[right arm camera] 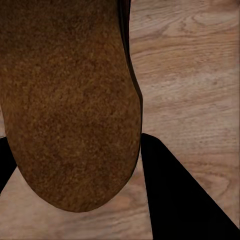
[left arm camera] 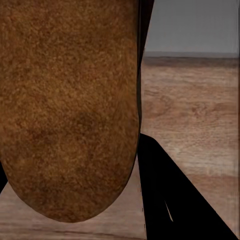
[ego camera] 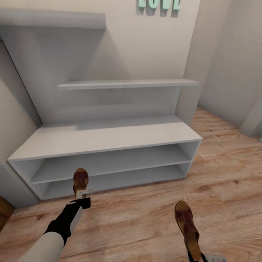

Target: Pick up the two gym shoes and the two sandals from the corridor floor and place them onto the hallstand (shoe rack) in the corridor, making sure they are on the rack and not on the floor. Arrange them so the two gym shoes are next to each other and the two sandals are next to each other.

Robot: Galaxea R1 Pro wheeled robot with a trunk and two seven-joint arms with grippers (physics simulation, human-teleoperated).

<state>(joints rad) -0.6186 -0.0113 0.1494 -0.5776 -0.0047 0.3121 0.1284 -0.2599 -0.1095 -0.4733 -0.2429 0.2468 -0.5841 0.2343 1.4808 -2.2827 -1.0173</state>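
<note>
Closest to the head cam: right gripper (ego camera: 203, 257) at 5 o'clock, clenched on a brown sandal (ego camera: 187, 227) that points up and away, over the wood floor (ego camera: 145, 218). At 8 o'clock the left gripper (ego camera: 84, 194) grips the other sandal (ego camera: 80, 181), held upright just in front of the shoe rack (ego camera: 109, 140), level w/ its lower shelves. Rack is pale grey w/ 2 open levels and a tall back panel w/ 2 floating shelves. Only the head cam shows the rack whole; at 12 o'clock on the wall, mint letters (ego camera: 159, 4), cropped, seem to read "LOVE". Wrist cams add sandal sole closeups: fuzzy brown sole (left arm camera: 70, 105) w/ a grey strip at the floor's far end, and sole (right arm camera: 70, 100) over floor planks.
</note>
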